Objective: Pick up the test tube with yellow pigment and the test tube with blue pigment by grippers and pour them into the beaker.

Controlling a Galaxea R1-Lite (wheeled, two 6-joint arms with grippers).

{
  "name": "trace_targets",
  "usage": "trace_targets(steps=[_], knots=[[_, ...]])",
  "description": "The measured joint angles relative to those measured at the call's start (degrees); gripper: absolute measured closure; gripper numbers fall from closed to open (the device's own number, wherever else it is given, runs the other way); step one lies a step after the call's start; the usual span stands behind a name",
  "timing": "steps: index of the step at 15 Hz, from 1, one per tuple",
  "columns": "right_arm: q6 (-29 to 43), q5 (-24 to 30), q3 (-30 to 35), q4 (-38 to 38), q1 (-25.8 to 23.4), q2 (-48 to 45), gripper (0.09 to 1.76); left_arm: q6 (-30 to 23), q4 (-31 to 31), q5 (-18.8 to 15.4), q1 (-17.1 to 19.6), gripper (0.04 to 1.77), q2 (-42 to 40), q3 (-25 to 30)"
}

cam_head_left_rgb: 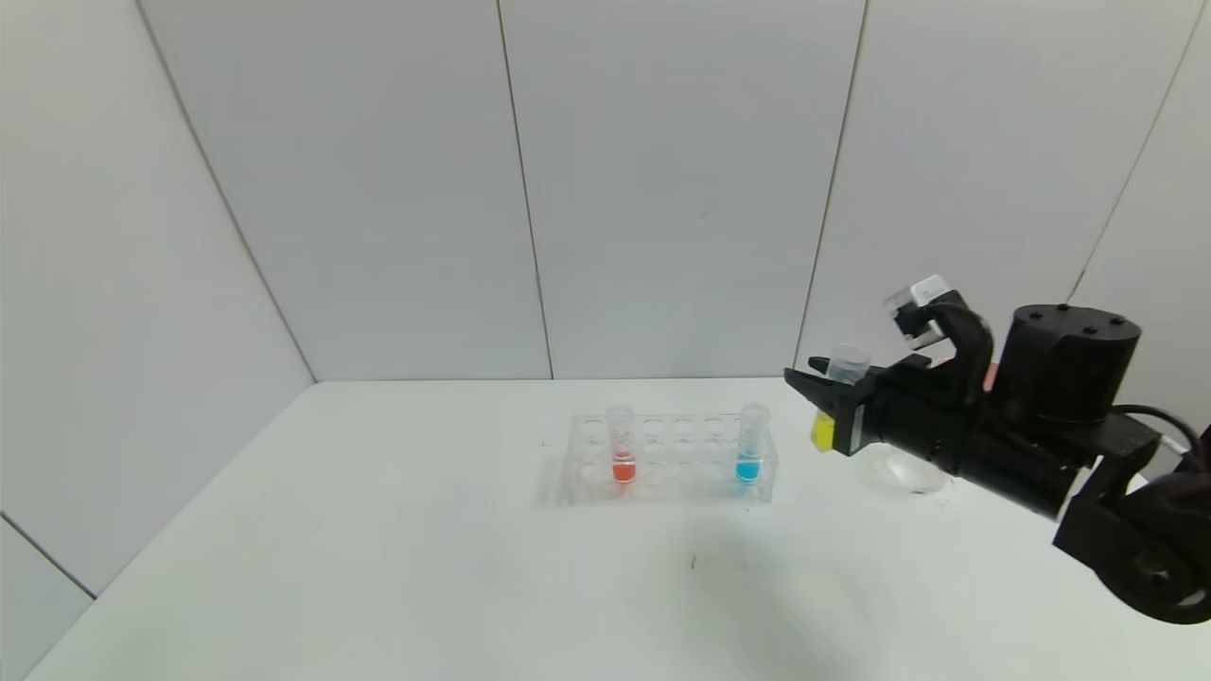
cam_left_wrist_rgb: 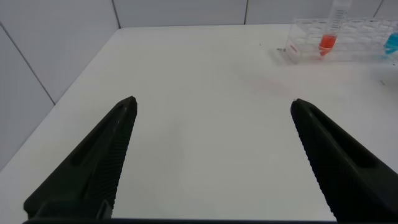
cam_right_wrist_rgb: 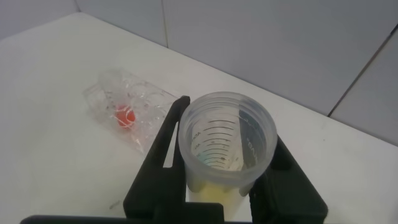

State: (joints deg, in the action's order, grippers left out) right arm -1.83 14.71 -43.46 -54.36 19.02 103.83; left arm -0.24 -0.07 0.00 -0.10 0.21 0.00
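The yellow tube (cam_head_left_rgb: 833, 402) is clamped upright in the right tool (cam_head_left_rgb: 833, 402) (left tool (cam_left_wrist_rgb: 211, 155) wide, idle); tilting should begin only once the beaker (cam_head_left_rgb: 906, 468) lies directly beneath.

Three tubes (cam_head_left_rgb: 622, 445), one rack (cam_head_left_rgb: 667, 459), two pincers (cam_head_left_rgb: 828, 392).

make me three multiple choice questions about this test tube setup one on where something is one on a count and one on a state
1. Where is the yellow test tube?
A. in the rack
B. in the right gripper
C. lying on the table

2. How many tubes stand in the rack?
A. one
B. two
C. three

3. How is the left gripper?
A. open and empty
B. shut on a tube
C. shut on the rack

Key: 1 B, the right gripper is shut on it, clear of the rack. 2 B, the red tube and blue test tube. 3 A, its fingers are spread over bare table.
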Motion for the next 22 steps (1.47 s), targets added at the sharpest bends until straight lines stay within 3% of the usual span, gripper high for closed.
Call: trace_targets(steps=[5,8,11,16,22], knots=[[-0.20,21.03,-1.24,8.98,-16.37,-5.60,1.24,0.00,0.00,0.00,0.00,0.05,0.00,0.00],[-1.58,29.29,-4.58,13.08,-25.05,-6.23,1.24,0.00,0.00,0.00,0.00,0.05,0.00,0.00],[-9.25,35.56,-10.67,25.49,-32.71,-5.81,1.24,0.02,0.00,0.00,0.00,0.05,0.00,0.00],[-15.96,39.23,-24.10,41.91,-38.72,-3.34,1.24,0.02,0.00,0.00,0.00,0.05,0.00,0.00],[-23.19,35.76,-31.98,44.62,-39.44,3.91,1.24,0.00,0.00,0.00,0.00,0.05,0.00,0.00]])
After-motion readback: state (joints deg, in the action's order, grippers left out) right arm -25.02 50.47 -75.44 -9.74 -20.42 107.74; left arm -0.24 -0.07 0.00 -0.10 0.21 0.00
